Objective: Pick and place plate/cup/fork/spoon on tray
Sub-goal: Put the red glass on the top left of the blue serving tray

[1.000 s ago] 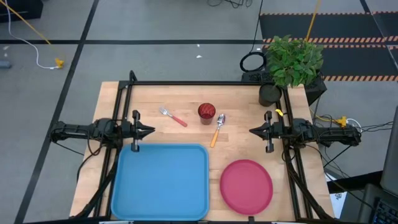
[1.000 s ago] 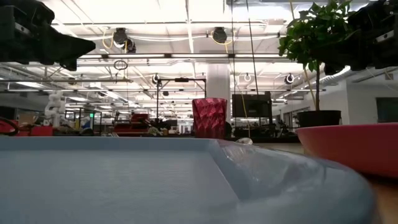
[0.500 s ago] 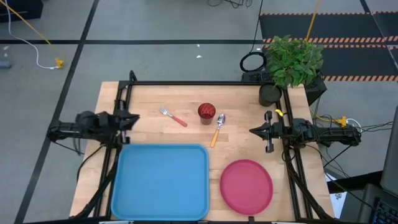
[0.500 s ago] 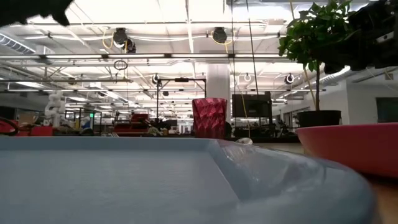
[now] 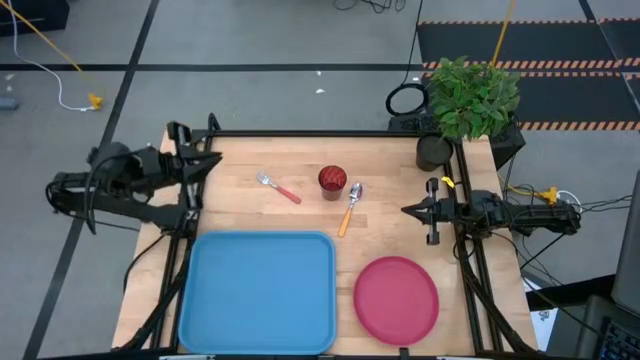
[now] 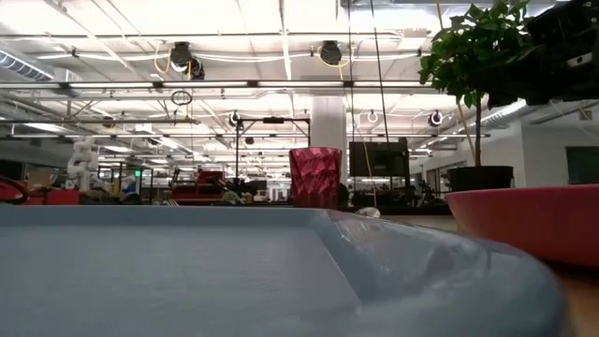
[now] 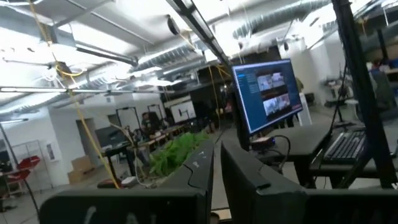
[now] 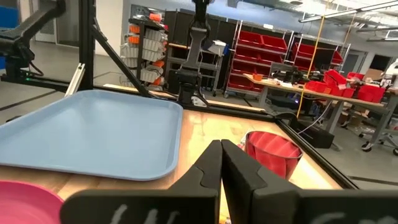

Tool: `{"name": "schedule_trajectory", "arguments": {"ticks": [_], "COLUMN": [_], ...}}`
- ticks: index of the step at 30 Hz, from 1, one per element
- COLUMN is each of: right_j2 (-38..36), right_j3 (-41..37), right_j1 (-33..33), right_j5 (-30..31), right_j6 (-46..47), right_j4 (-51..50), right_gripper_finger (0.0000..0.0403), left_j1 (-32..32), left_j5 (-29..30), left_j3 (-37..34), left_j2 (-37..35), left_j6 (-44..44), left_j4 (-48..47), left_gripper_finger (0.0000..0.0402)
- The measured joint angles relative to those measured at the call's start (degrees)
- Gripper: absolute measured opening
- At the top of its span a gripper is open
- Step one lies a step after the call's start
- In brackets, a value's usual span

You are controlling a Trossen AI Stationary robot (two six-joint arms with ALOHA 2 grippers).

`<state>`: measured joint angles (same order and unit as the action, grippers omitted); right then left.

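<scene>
The light blue tray (image 5: 262, 290) lies at the near left of the table, and the pink-red plate (image 5: 397, 298) lies flat to its right. The dark red cup (image 5: 332, 180) stands upright in the middle. The fork (image 5: 278, 186) lies to its left and the orange-handled spoon (image 5: 350, 207) to its right. My left gripper (image 5: 208, 160) is shut and empty, raised at the table's far left edge. My right gripper (image 5: 407, 210) is shut and empty, right of the spoon. The cup (image 8: 272, 151) and tray (image 8: 93, 134) show in the right wrist view.
A green plant (image 5: 472, 98) in a black pot (image 5: 433, 152) stands at the far right corner. A black frame rail (image 5: 320, 134) runs along the far edge. Bare wood lies between the tray and the cutlery.
My left gripper has drawn back toward the table's left and far edges, risen out of the low view, and tipped its fingers up. My right arm and all the things on the table have kept still.
</scene>
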<state>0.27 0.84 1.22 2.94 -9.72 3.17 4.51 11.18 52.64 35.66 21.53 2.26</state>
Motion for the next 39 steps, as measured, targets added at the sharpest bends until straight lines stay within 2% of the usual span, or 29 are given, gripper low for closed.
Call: {"name": "schedule_trajectory", "arguments": {"ticks": [6, 13, 16, 20, 22, 31, 39], "right_j2": [0.00, 0.00, 0.02, 0.01, 0.00, 0.00, 0.00], "right_j3": [0.00, 0.01, 0.00, 0.00, 0.00, 0.00, 0.00], "right_j1": [0.00, 0.02, 0.01, 0.02, 0.00, 0.02, 0.02], "right_j5": [0.00, 0.00, 0.00, 0.00, 0.00, -0.02, -0.02], "right_j6": [0.00, 0.03, 1.89, 6.23, 8.42, 17.57, 21.01], "right_j4": [0.01, 0.01, 0.00, 0.01, 0.03, -0.01, -0.02], "right_gripper_finger": [0.0000, 0.0000, 0.0000, 0.0000, 0.0000, 0.0000, 0.0000], "left_j1": [-1.03, -7.95, -11.36, -15.27, -16.72, -20.79, -20.47], "left_j5": [-1.20, -1.28, -4.65, -12.83, -14.41, -14.56, -13.70], "left_j3": [17.08, 34.86, 39.73, 42.51, 42.66, 42.71, 42.71], "left_j2": [13.63, 30.37, 36.80, 44.01, 47.39, 62.05, 70.27], "left_j6": [3.22, 4.93, 5.94, 7.26, 8.03, 11.58, 11.83], "left_j4": [-8.95, -27.53, -32.65, -36.53, -37.82, -41.72, -44.63], "left_gripper_finger": [0.0035, 0.0035, 0.0035, 0.0035, 0.0035, 0.0044, 0.0124]}}
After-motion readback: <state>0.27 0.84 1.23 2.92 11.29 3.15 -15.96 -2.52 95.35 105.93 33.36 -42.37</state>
